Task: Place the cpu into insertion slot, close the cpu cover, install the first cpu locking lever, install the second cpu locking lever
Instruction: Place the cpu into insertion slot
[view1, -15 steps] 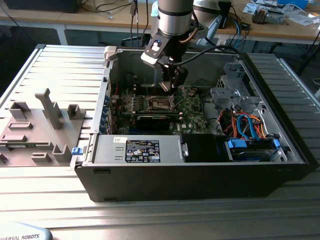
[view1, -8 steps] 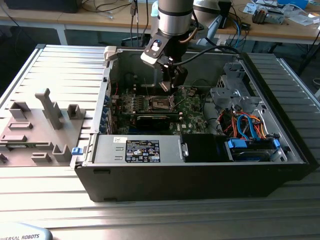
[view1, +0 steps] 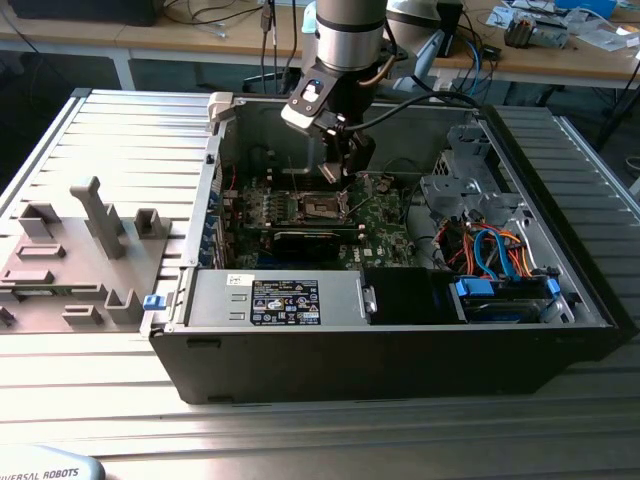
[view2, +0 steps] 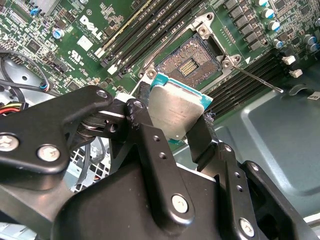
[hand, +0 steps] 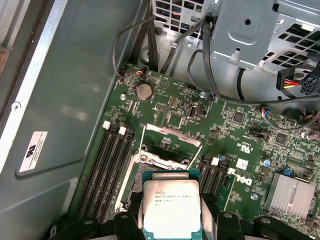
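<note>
The arm reaches down into an open computer case (view1: 400, 372) that lies on a ribbed metal tabletop (view1: 300, 432), and its gripper (view1: 341, 176) hangs over the green circuit board (view1: 385, 225) inside. In both wrist views the jaws are clamped on the cpu (view2: 176, 110) (hand: 171, 207), one black finger (view2: 136, 111) on each of two opposite edges, with the chip's silvery-grey top facing the cameras. The cpu is held in the air just above and a little to one side of the insertion slot (view2: 189, 62), not seated; the slot's field of contacts lies bare in the second wrist view. The cpu cover (hand: 172, 134) is swung up off the slot, seen in the first wrist view just beyond the chip. A thin metal locking lever (view2: 256, 81) angles away from the slot's corner, unlatched. Long black memory slots (hand: 102, 170) run alongside the slot. On the tabletop at the exterior view's left, right beside the case, stand grey fixtures (view1: 97, 215).
</note>
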